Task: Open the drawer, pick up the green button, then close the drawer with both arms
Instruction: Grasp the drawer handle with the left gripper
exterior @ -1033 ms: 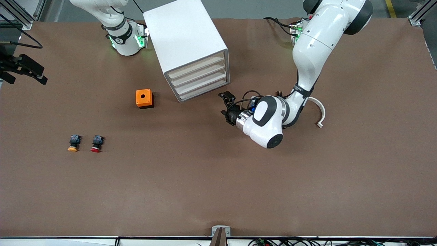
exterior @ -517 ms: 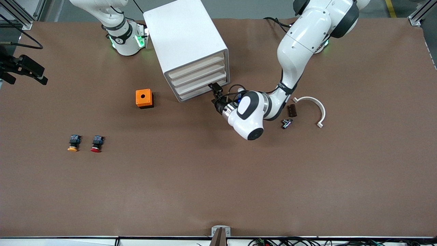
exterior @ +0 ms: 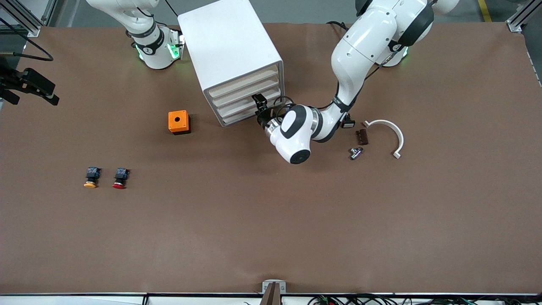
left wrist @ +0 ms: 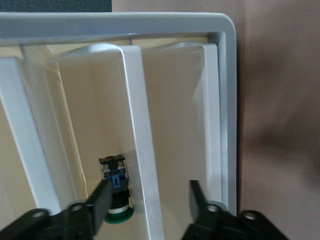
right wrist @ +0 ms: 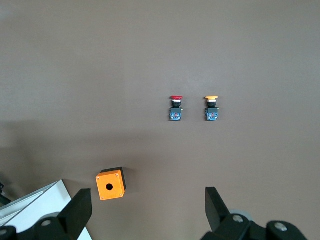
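The front view looks down from high across the table (exterior: 271, 237), facing both arm bases and taking in the whole surface; the left wrist view sits very close to the cabinet (exterior: 230, 55), looking into its compartments; the right wrist view looks down from well above the table; it shares with the front view the orange box (right wrist: 110, 184), the red-capped button (right wrist: 175, 109) and the orange-capped button (right wrist: 211, 109).

Left gripper (exterior: 259, 101) low, fingers spread, arm bent at elbow, right gripper (right wrist: 147, 205) raised, fingers spread, waiting
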You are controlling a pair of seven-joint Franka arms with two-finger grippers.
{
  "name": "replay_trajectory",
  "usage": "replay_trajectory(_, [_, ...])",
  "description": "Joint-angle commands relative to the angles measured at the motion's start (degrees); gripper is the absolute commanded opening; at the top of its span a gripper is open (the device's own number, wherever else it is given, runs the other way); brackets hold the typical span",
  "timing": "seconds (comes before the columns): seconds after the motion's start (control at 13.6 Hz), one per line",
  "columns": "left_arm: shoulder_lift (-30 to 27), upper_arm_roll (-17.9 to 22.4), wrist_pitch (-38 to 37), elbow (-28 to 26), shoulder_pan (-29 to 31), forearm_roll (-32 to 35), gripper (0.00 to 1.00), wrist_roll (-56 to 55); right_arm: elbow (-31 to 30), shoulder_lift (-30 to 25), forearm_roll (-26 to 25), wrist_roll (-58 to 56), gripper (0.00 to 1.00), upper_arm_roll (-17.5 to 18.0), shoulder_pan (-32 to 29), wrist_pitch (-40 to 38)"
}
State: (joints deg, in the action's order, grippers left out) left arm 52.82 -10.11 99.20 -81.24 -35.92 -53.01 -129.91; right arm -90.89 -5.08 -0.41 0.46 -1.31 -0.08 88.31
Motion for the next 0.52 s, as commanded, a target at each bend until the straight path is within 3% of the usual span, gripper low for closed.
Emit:
replay_trajectory(0.0, [0.6, 0.6, -0.4, 0.5, -0.9, -1.1, 0.52, -1.3, 1.7, 0.9, -0.8, 0.7, 1.0, 0.2, 0.2, -0.5])
replay_trajectory(0.15, [1.0, 0.5, -0.4, 0.5, -1.0, -1.3, 0.14, -1.3, 1.7, 0.9, -0.8, 0.7, 1.0, 0.2, 0.3, -0.5])
replay_trajectory(0.22, [1.0, 0.6, -0.4, 0.5, -1.1, -1.6, 0.0, -1.2, 1.7, 1.0, -0.9, 0.7, 1.0, 0.2, 0.2, -0.4])
replay_trajectory(0.44, [0.6, 0.8, -0.9, 0.5, -0.2, -1.2, 0.0, -3.1, 1.7, 1.0, -0.7, 0.8, 1.0, 0.2, 0.3, -0.4])
